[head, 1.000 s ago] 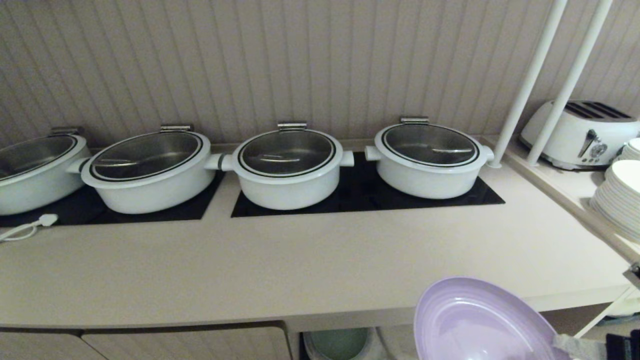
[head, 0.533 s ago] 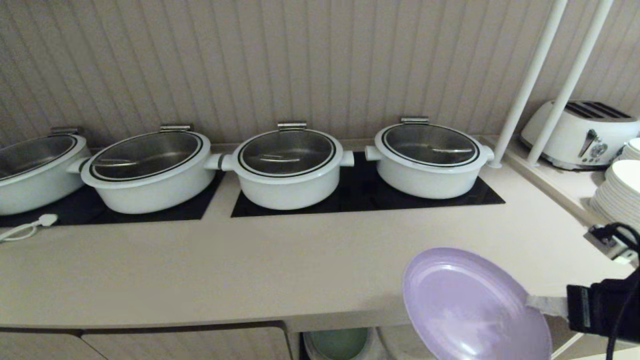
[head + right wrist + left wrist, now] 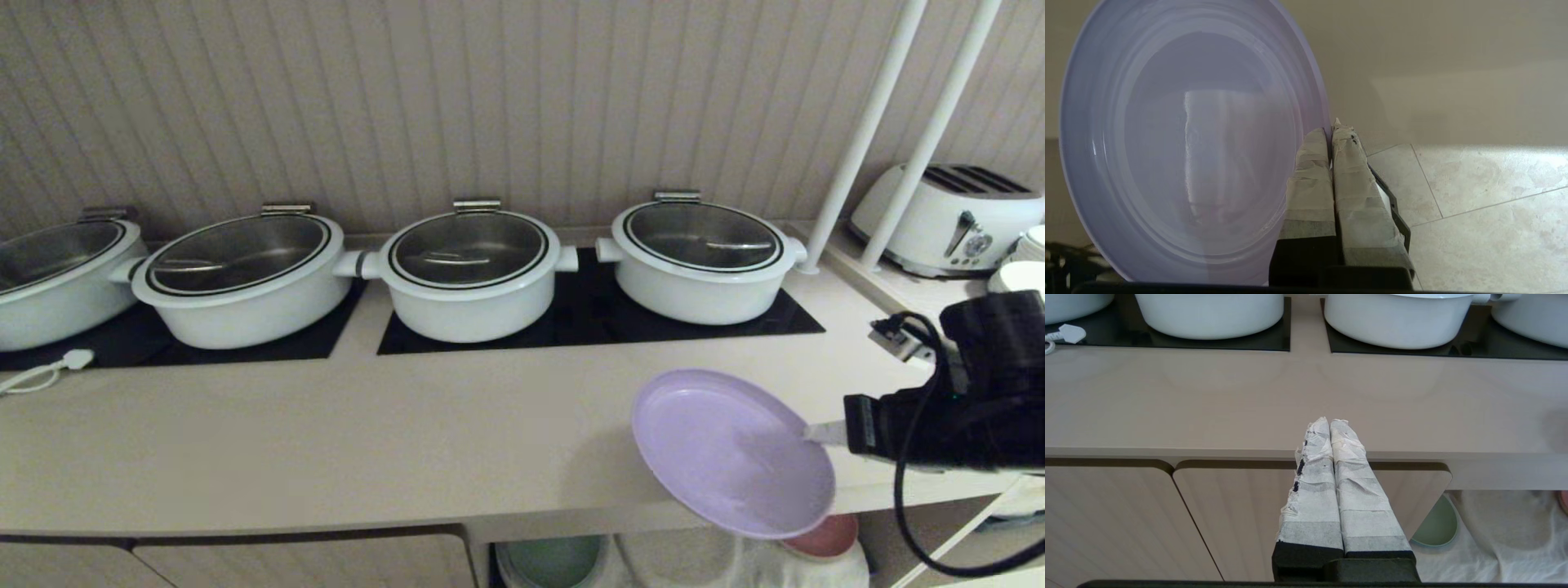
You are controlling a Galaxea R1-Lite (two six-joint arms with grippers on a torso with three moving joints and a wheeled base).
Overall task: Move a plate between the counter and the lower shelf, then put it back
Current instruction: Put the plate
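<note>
My right gripper is shut on the right rim of the pale lilac plate. The plate hangs tilted over the front right part of the beige counter, its near edge past the counter's front edge. Under the counter, the lower shelf shows its white cloth. My left gripper is shut on nothing and parked level in front of the cabinet doors, out of the head view.
Several white lidded pots stand on black hob panels at the back of the counter. A green plate and a pink plate lie in the shelf. A toaster, stacked white plates and two white poles are at the right.
My right arm has carried the plate leftward and further in over the counter. The pink plate in the shelf has come into view.
</note>
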